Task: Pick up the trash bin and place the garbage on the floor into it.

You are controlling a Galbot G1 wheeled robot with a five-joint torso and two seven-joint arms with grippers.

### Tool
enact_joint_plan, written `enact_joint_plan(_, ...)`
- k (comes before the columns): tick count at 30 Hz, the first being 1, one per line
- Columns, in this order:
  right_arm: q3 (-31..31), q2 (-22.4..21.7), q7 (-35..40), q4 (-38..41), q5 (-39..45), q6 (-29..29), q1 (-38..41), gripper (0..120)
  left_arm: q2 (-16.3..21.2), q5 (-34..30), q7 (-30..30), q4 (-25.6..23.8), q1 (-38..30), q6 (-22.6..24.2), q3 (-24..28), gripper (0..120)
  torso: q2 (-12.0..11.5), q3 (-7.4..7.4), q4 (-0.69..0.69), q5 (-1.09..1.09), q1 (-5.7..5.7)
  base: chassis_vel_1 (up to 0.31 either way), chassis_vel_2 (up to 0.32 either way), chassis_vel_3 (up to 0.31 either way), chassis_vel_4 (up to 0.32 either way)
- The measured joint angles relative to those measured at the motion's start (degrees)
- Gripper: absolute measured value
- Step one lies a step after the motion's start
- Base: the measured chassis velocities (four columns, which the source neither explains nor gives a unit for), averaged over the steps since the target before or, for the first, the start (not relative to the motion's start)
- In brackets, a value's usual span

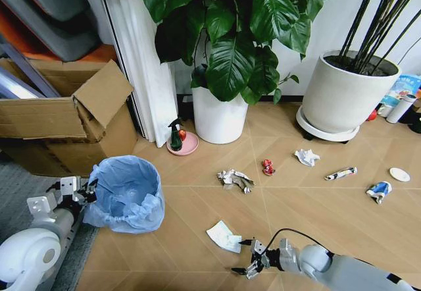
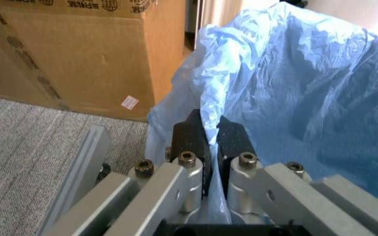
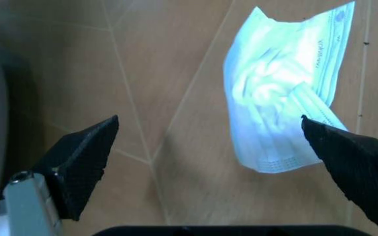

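Light-blue bag plastic at the rim of the trash bin (image 1: 126, 201) is pinched between the closed jaws of the left gripper (image 2: 210, 140); whether the bin is lifted cannot be told. To the right of the bin, the right gripper (image 1: 248, 257) hangs with jaws wide beside a flat white mask (image 3: 287, 88). Judged early: all the garbage lies on the floor (image 1: 316, 205), including a crushed wrapper (image 1: 234, 179) and red one (image 1: 268, 167) beyond.

My feed shows a light-blue crinkled bag lining the trash bin (image 1: 128, 199), tan chevron floor (image 1: 197, 238), a pale white-blue face mask (image 1: 225, 236), brown cardboard box (image 1: 72, 116).
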Motion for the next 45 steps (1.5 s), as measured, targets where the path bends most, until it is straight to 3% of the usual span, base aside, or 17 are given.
enact_joint_plan(6, -0.2, 1.5, 0.0, -2.0, -0.4, -0.1, 0.8, 97, 0.3, -0.2, 0.0, 0.0, 0.0, 0.0, -0.1, 0, 0.0, 0.0, 0.0, -0.01, 0.0, 0.0, 0.0, 0.0, 0.0)
enact_joint_plan(13, -0.9, 3.1, 0.2, -4.4, -0.7, -0.5, 1.7, 67, 0.3, -0.4, 0.1, 0.0, 0.0, 0.0, -0.2, 0, 0.0, 0.0, 0.0, -0.01, 0.0, 0.0, 0.0, 0.0, 0.0)
enact_joint_plan(14, -0.9, 3.1, 0.2, -4.4, -0.7, -0.5, 1.7, 67, 0.3, -0.4, 0.1, 0.0, 0.0, 0.0, -0.2, 0, 0.0, 0.0, 0.0, -0.01, 0.0, 0.0, 0.0, 0.0, 0.0)
enact_joint_plan(17, -0.9, 3.1, 0.3, -4.7, -0.7, -0.5, 1.7, 51, 0.3, -0.4, 0.1, -0.1, 0.1, 0.0, -0.3, 0, 0.0, 0.0, 0.0, -0.01, 0.0, 0.0, 0.0, 0.0, 0.0)
enact_joint_plan(22, -0.6, 3.1, 0.5, -4.5, -0.7, -0.5, 1.7, 38, 0.1, -0.4, 0.1, -0.2, 0.1, 0.0, -0.3, 0, 0.0, 0.0, 0.0, 0.0, 0.0, 0.0, 0.0, 0.0, 0.0)
enact_joint_plan(24, -0.5, 3.1, 0.5, -4.2, -0.7, -0.6, 1.7, 26, 0.0, -0.4, 0.1, -0.2, 0.1, 0.0, -0.3, 0, 0.0, 0.0, 0.0, -0.01, 0.0, 0.0, 0.0, 0.0, 0.0)
enact_joint_plan(32, -0.6, 3.3, 0.6, -3.7, -0.5, -1.0, 1.7, 0, 0.0, -0.5, 0.0, -0.9, 0.2, 0.0, -0.2, 0, 0.0, 0.0, 0.0, 0.0, 0.0, 0.0, 0.0, 0.0, 0.0)
enact_joint_plan(45, -1.2, 3.7, 0.4, -3.4, -0.2, -1.2, 1.9, 0, -0.6, -1.2, -0.5, -1.9, 0.6, 0.4, -0.3, 0, 0.0, 0.0, 0.0, 0.0, 0.0, 0.0, 0.0, 0.0, 0.0)
